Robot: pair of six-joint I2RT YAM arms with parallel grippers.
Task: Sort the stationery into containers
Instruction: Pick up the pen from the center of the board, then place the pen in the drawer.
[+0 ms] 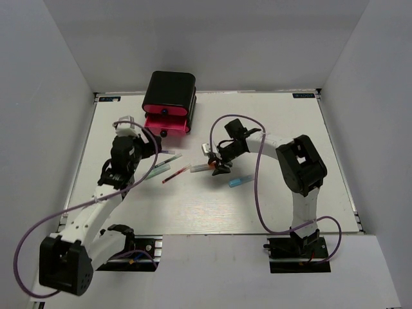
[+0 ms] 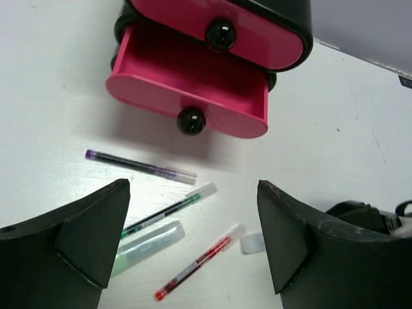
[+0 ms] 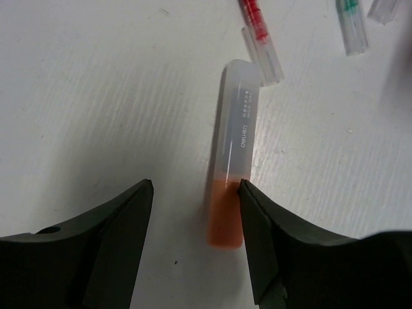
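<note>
White tabletop (image 1: 270,206) between pale walls carries a black rounded-corner box of pink drawers (image 1: 169,90) at its far side, with one open pink drawer (image 2: 193,96) pulled out beneath a shut one. In front of it the left gripper (image 2: 193,187) hangs with fingers spread wide over a thin dark pen (image 2: 138,165), thin green pen (image 2: 170,209), short mint marker (image 2: 148,244), thin red pen (image 2: 196,264) and the grey end of an orange-and-grey marker. With fingers apart, the right gripper (image 3: 196,187) straddles the orange end of that short orange-and-grey marker (image 3: 233,161) lying flat close against one finger, and a short blue marker (image 1: 240,181) lies nearby.
</note>
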